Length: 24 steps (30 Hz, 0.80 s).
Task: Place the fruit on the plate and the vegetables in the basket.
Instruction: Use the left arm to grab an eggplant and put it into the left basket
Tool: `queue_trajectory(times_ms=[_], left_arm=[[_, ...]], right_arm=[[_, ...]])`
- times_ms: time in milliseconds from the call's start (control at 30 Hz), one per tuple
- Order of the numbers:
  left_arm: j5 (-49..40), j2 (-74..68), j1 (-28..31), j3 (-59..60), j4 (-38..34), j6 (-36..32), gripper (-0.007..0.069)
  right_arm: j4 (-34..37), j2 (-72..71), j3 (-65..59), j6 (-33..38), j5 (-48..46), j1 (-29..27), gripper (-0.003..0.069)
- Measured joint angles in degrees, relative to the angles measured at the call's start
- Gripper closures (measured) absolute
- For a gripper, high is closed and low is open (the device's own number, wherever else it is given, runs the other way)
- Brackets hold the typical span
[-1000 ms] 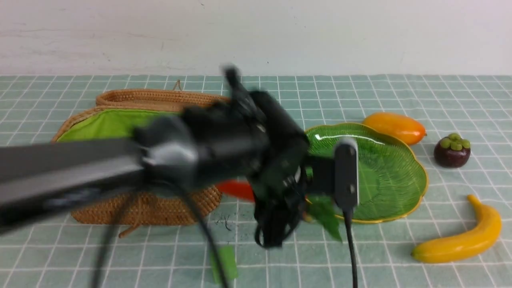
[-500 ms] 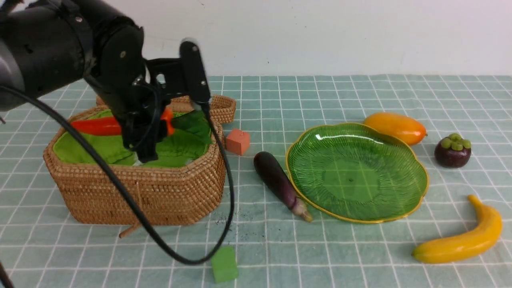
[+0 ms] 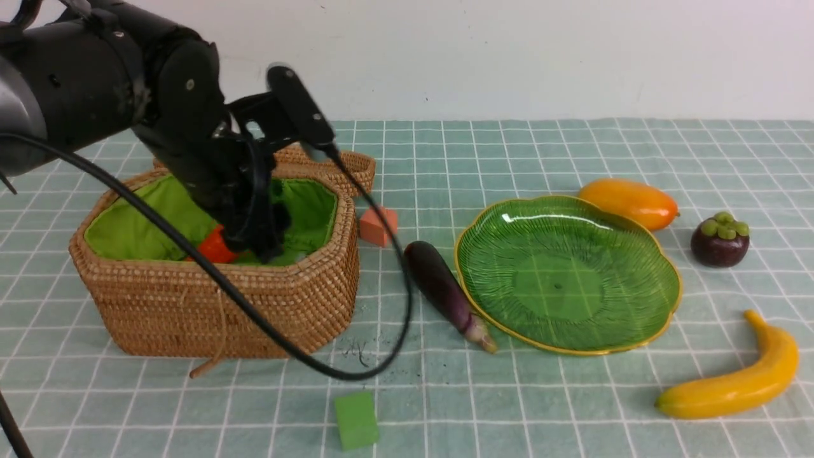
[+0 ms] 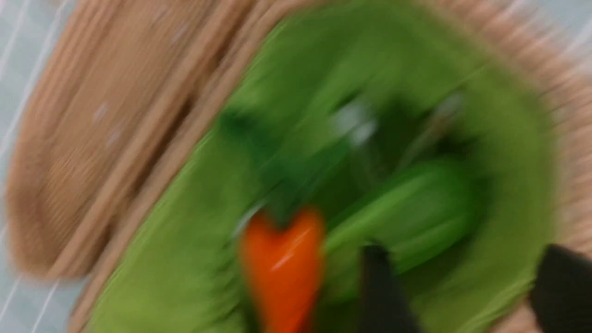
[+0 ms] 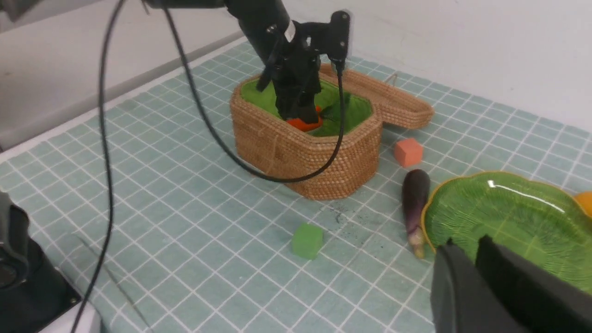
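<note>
My left gripper (image 3: 257, 245) reaches down inside the wicker basket (image 3: 229, 305). In the blurred left wrist view its jaws (image 4: 464, 246) stand open with only green lining between them. The orange carrot (image 4: 282, 263) lies in the basket just outside one finger (image 4: 379, 286), next to the light-green gourd (image 4: 402, 217). The purple eggplant (image 3: 442, 289) lies on the cloth against the green plate (image 3: 566, 273), which holds nothing. Mango (image 3: 629, 202), mangosteen (image 3: 718, 240) and banana (image 3: 738, 378) lie right of the plate. My right gripper (image 5: 467, 238) is shut, held high above the table.
An orange-pink cube (image 3: 378, 226) sits between basket and eggplant. A green cube (image 3: 356, 420) lies near the front edge. The basket's lid (image 3: 337, 165) hangs open behind it. The left arm's black cable (image 3: 356, 375) loops down in front of the basket.
The left arm swung from the plate side to the basket with the carrot, then dropped inside. The carrot now lies on the lining beside the open fingers.
</note>
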State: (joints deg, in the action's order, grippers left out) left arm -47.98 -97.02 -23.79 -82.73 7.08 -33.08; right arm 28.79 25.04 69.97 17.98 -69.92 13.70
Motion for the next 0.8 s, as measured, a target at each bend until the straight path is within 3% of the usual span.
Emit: queue_trajectory(times_ms=[67,200,233,333,467,600,667,800], left_arm=[[-0.2,0.3,-4.2,-0.1,-2.7,-1.8,0.0426],[1.6,-0.9,-10.8,-0.3,-4.8,-1.4,0.0626],[1.9,-2.0,-12.5,-1.0,-5.1,1.2,0.0638],[1.8,-5.9,-14.6,-5.0,-5.4,11.4,0.0638],[-4.4,-12.5,-14.8,-14.9,-5.3,33.9,0.0615],[-10.2,-17.3,-14.8,-22.4,-3.3,46.6,0.0552],[-12.7,-21.5,-14.8,-27.7,-0.5,54.1,0.0451],[-12.8,-25.5,-14.8,-31.8,3.4,61.7,0.0326]], right_arm=[[-0.3,0.0,0.0,-0.2,0.0,0.0,0.0580],[-0.3,0.0,0.0,-1.0,0.0,0.0,0.0578],[-0.3,0.0,0.0,-1.4,0.0,0.0,0.0577],[-0.1,0.0,0.0,-1.6,0.0,0.0,0.0574],[-0.1,0.0,0.0,-1.6,-0.9,0.0,0.0574],[-0.1,0.0,0.0,-1.6,-1.1,0.0,0.0574],[-0.1,0.0,0.0,-1.6,-1.1,0.0,0.0574],[-0.1,0.0,0.0,-1.6,-1.4,0.0,0.0571]])
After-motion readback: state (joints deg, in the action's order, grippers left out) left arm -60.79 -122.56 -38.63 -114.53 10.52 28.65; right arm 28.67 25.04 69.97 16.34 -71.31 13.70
